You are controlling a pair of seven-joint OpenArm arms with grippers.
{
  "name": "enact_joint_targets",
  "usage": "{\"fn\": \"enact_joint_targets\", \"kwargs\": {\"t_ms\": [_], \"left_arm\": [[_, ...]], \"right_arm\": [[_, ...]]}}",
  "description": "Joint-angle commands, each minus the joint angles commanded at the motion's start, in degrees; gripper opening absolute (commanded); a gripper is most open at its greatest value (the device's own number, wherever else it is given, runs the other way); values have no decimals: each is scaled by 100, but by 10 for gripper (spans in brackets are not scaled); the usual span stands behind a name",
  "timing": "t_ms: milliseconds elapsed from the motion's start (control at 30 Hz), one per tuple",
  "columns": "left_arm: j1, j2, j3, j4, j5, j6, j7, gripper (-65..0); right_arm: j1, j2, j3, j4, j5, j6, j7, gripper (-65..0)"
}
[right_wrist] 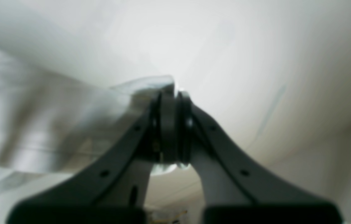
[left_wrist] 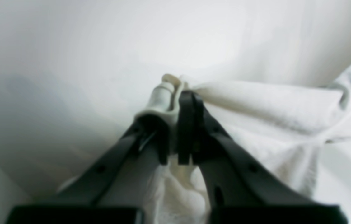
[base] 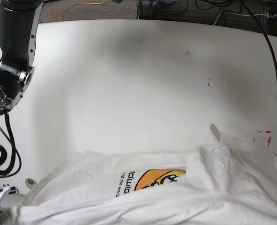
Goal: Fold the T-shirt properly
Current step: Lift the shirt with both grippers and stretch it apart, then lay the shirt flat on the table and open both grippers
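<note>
Item 1: black two-fingered left gripper, nearest the lens in the left wrist view. Fingers drawn together, pinching a bunched edge of cloth; a rolled hem protrudes just past the tips.

Item 2: black two-fingered right gripper, nearest the lens in the right wrist view. Fingers closed tight, a thin fold of pale fabric caught between the pads and trailing off to the view's left. View blurred; fine detail not legible.

Item 3: large off-white soft cotton T-shirt, short-sleeved. Lies crumpled along the near edge of the table in the base view, partly lifted and bunched, one corner raised and blurred at that view's right. Rounded yellow-orange logo patch with dark lettering beside it faces up, half covered by an overlying fold.

Item 4: white round-edged tabletop. Small dark specks toward the far right.

Item 5: black arm segment, base view upper left.

Status: early stage, by judgement. Both holds secured on the garment; no neat fold visible. Remaining: spread the cloth flat, fold sleeves and body, square the result.
</note>
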Motion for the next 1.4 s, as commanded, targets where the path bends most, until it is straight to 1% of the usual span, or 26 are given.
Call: {"fn": "enact_joint_targets", "kwargs": {"t_ms": [33,133,267,367,400,433,467,533,567,600,667,733,933,1033,1067,1100,1200,1300,1400], "left_arm": [[404,18,-211,9,-18,0,9,-650],[1134,70,-598,132,-114,-9,9,-650],[2418,360,-1275,448,-185,-9,9,-650],[3270,571,-1723,721,-185,-9,18,-650],[3622,686,-1916,835,-185,-9,18,-650],[3771,738,-2004,897,-185,-9,18,-650],[4211,923,-2233,1055,-176,-9,18,-650],[4642,1125,-2435,1213,-176,-9,18,-650],[4949,1284,-2532,1345,-167,-9,18,-650],[5064,1363,-2567,1424,-167,-9,18,-650],[5503,1662,-2637,1653,-158,-9,18,-650],[5820,1864,-2655,1749,-149,-9,18,-650],[6787,2303,-2637,1793,-149,-9,18,-650],[7279,2488,-2646,1793,-141,-9,18,-650],[7349,2505,-2646,1793,-123,-9,18,-650],[7552,2558,-2646,1793,-62,-9,18,-650],[7921,2558,-2646,1785,53,-9,18,-650],[8185,2558,-2646,1776,185,-9,18,-650],[8422,2558,-2646,1767,422,-9,18,-650]], "right_arm": [[-264,-26,158,26,26,53,-9,-650],[-774,-123,501,44,9,141,-9,-650],[-1679,-316,1248,44,35,347,-9,-650],[-2189,-484,1600,44,35,347,-9,-650],[-2365,-545,1749,44,35,347,-9,-650],[-2453,-563,1829,44,35,347,-9,-650],[-2752,-668,2040,44,35,347,-9,-650],[-3024,-809,2215,44,35,347,9,-650],[-3253,-923,2321,53,35,347,9,-650],[-3358,-958,2382,53,35,347,9,-650],[-3763,-1152,2646,53,35,347,18,-650],[-4035,-1327,2875,53,35,347,18,-650],[-4791,-1925,3341,53,35,347,35,-650],[-5222,-2189,3525,44,35,347,220,-650],[-5292,-2233,3534,44,35,347,264,-650],[-5512,-2356,3569,35,35,347,422,-650],[-5934,-2576,3552,35,35,347,703,-650],[-6198,-2699,3543,26,35,347,826,-650],[-6426,-2760,3543,9,44,347,870,-650]]}}
